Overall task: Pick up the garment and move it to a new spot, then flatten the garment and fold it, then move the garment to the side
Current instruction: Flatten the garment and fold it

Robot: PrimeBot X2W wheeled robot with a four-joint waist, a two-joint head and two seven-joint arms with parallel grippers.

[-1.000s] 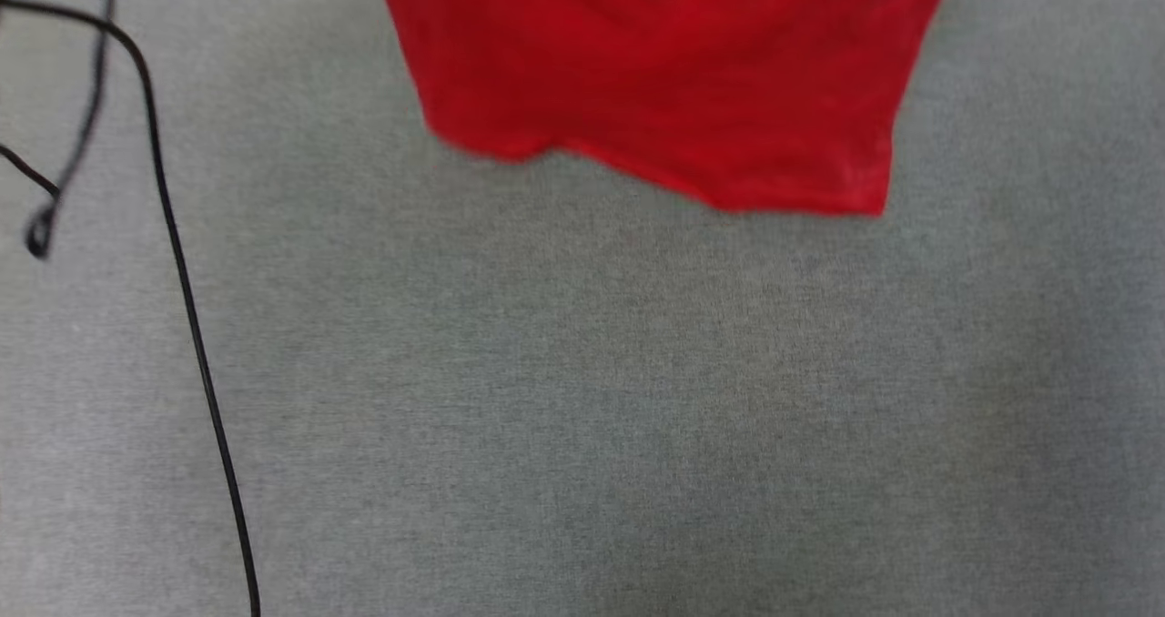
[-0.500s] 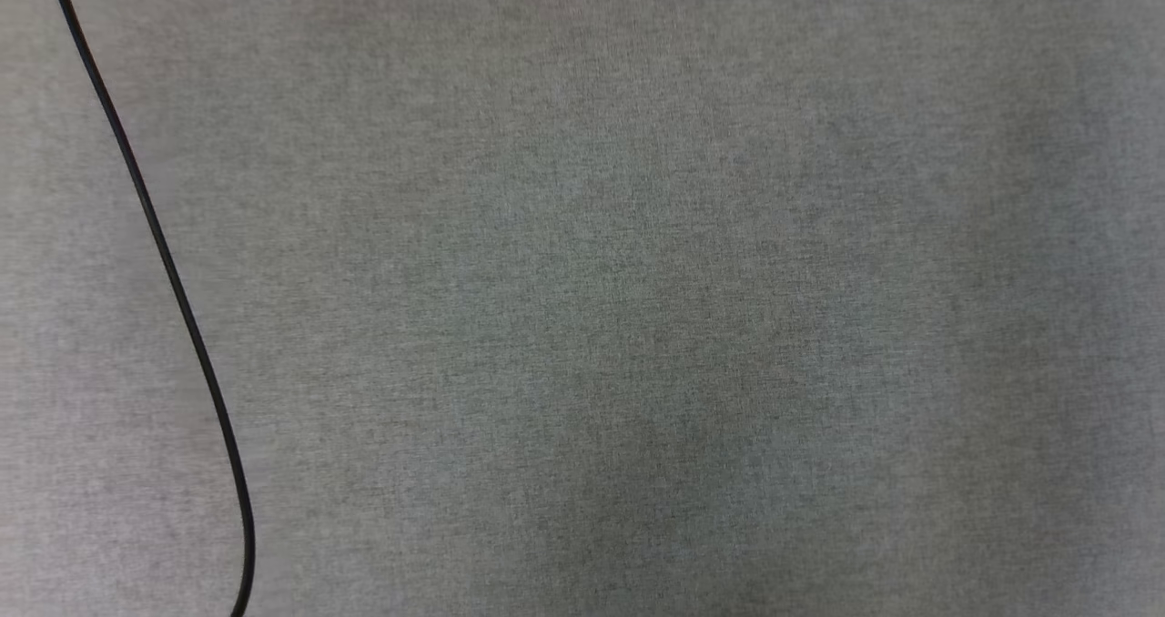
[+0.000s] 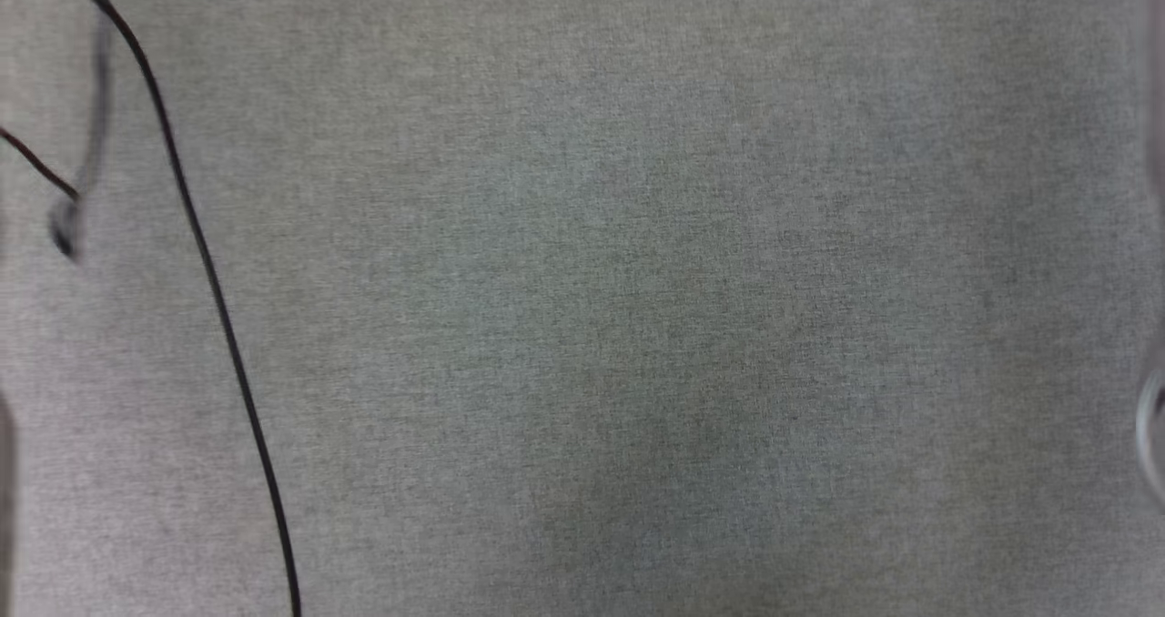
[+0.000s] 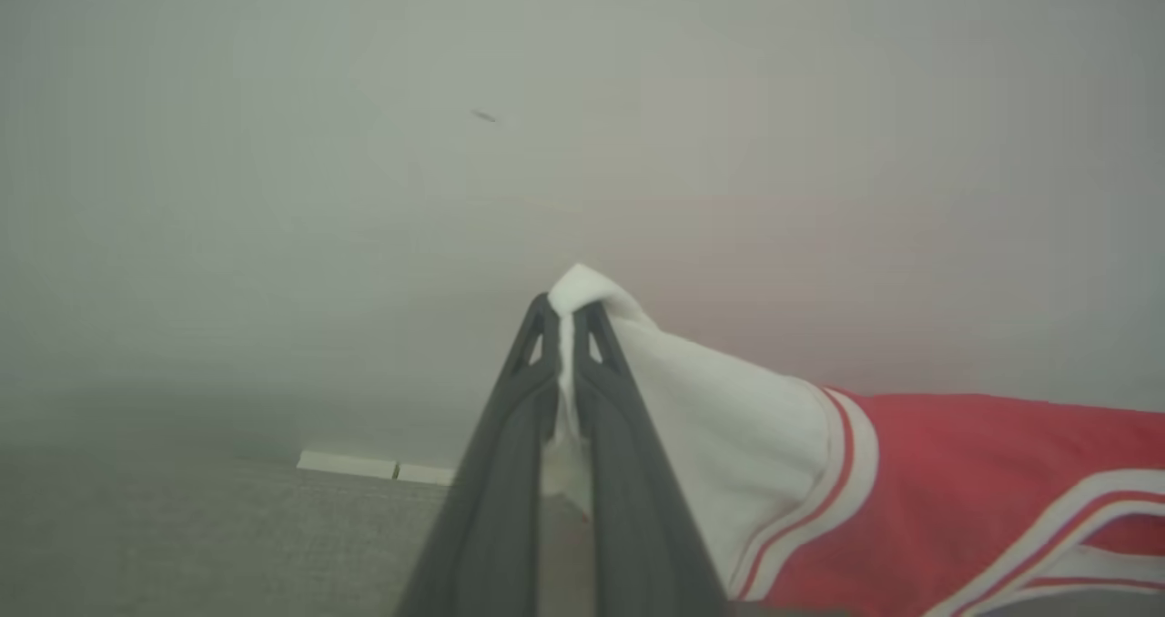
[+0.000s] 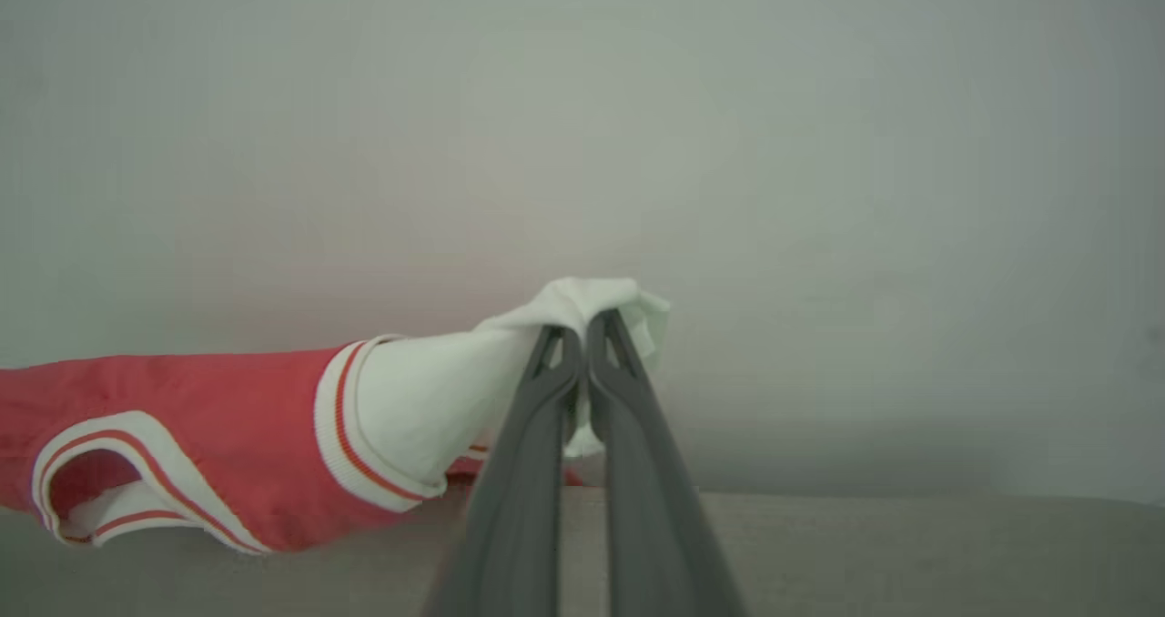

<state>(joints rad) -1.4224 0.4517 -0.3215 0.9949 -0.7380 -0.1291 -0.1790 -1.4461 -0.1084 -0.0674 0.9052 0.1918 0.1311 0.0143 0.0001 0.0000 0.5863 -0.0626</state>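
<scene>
Shirt held by both sleeves over the grey cloth table.

The left gripper (image 4: 568,308) is closed tight on a pinch of the white sleeve (image 4: 728,417) of the red shirt (image 4: 965,480), and the right gripper (image 5: 582,328) is clamped the same way on the other white sleeve (image 5: 423,408). Between them the shirt's red body, with its red-and-white striped trim (image 5: 136,435), runs sideways just above the table edge in both wrist views; I cannot tell whether it touches. From the head camera, the grey table (image 3: 637,326) has a thin black cable (image 3: 209,271) curving down its left side. A blurred dark shape (image 3: 68,226) beside it is perhaps another loop of cable.
</scene>
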